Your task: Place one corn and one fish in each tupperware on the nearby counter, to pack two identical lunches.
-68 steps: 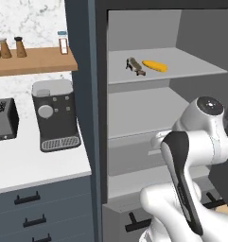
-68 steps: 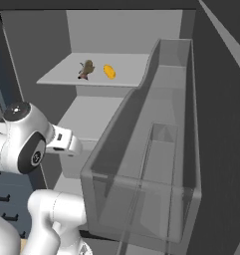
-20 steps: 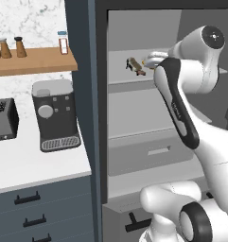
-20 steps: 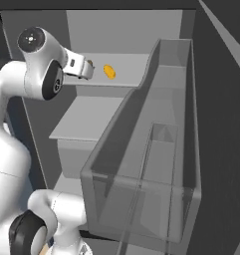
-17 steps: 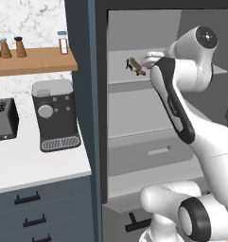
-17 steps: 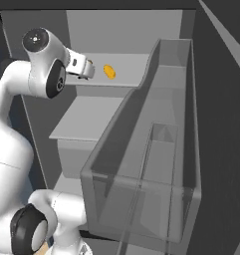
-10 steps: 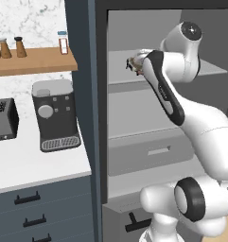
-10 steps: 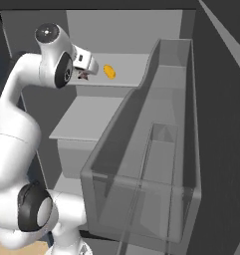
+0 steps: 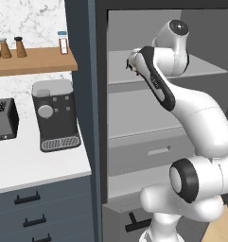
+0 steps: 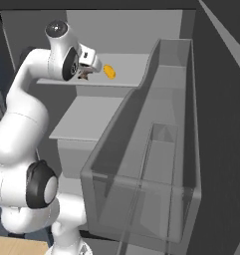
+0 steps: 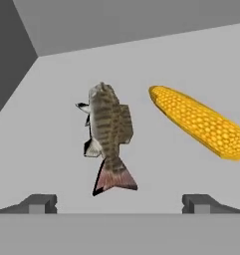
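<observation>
mottled brown fish — reddish tail, yellow-orange corn, grey shelf

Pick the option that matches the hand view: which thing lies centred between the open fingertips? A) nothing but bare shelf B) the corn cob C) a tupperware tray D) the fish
D: the fish lies between the two fingertips of the open hand, tail towards them, while the corn lies off to the side.

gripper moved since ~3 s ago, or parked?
Yes. The gripper has risen from low in front of the drawers up to the fridge shelf, now poised with jaws open over the fish beside the corn.
</observation>
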Robot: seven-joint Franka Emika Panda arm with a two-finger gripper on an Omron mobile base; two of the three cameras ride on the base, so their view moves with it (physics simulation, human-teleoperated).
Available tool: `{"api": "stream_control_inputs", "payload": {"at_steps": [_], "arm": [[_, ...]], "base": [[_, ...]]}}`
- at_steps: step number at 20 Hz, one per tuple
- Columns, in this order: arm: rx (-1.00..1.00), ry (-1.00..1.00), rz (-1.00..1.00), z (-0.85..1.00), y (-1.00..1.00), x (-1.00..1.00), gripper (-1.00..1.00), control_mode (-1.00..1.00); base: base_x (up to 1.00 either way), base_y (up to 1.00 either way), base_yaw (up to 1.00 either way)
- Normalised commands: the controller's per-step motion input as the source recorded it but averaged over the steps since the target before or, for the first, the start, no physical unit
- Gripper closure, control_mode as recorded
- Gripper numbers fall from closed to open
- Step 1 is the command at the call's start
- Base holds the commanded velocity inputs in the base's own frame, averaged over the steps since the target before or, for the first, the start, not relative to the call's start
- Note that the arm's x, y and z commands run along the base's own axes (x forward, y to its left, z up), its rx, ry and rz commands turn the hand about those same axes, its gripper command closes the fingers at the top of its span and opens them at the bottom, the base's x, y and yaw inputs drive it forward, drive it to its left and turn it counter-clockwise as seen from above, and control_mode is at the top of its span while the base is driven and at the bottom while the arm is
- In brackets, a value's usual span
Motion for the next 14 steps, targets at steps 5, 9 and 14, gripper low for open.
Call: {"api": "stream_control_inputs", "payload": {"at_steps": [5, 9, 14], "arm": [[-0.03, 0.03, 0.03, -0.20, 0.00, 0.35, -1.00, -1.00], [-0.10, 0.10, 0.03, -0.02, 0.02, 0.45, -1.00, -1.00], [-0.09, 0.07, 0.01, 0.00, 0.00, 0.36, -1.00, -1.00]], "base": [[0.00, 0.00, 0.00], [0.00, 0.00, 0.00], [0.00, 0.00, 0.00]]}}
